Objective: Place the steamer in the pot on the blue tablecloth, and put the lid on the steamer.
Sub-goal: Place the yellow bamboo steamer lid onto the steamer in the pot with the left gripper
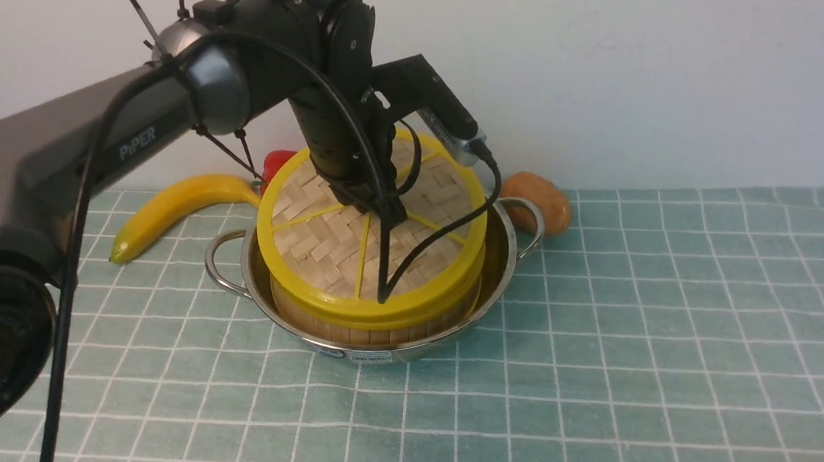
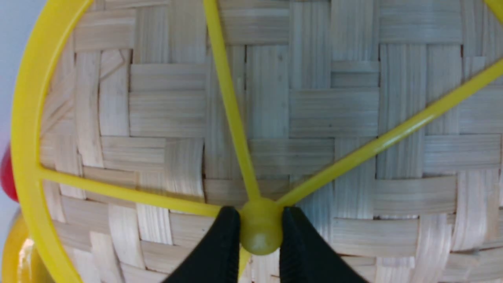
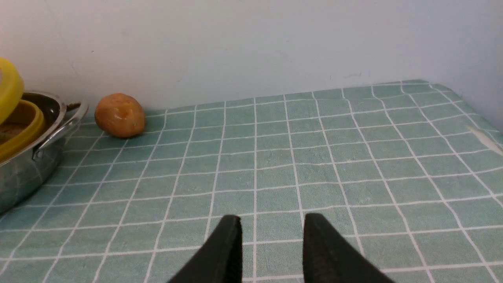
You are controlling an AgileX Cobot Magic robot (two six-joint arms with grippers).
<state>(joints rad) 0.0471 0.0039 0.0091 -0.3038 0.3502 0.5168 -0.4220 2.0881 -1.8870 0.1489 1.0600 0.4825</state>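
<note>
The shiny steel pot [image 1: 504, 266] stands on the blue checked tablecloth [image 1: 627, 362]. The bamboo steamer [image 1: 376, 330] sits inside the pot; its buns are hidden. The woven lid [image 1: 309, 253] with yellow rim and spokes lies tilted on the steamer, its far side raised. My left gripper [image 2: 261, 228] is shut on the lid's central yellow hub [image 2: 260, 226]. The lid fills the left wrist view [image 2: 314, 118]. My right gripper [image 3: 271, 232] is open and empty above bare cloth, away from the pot [image 3: 23, 169]; it does not show in the front view.
A yellow banana [image 1: 174, 207] and a red object [image 1: 277, 162] lie behind the pot at the left. A brown potato [image 1: 541, 200] lies behind the pot's right handle, also in the right wrist view [image 3: 119, 114]. A white wall bounds the far side.
</note>
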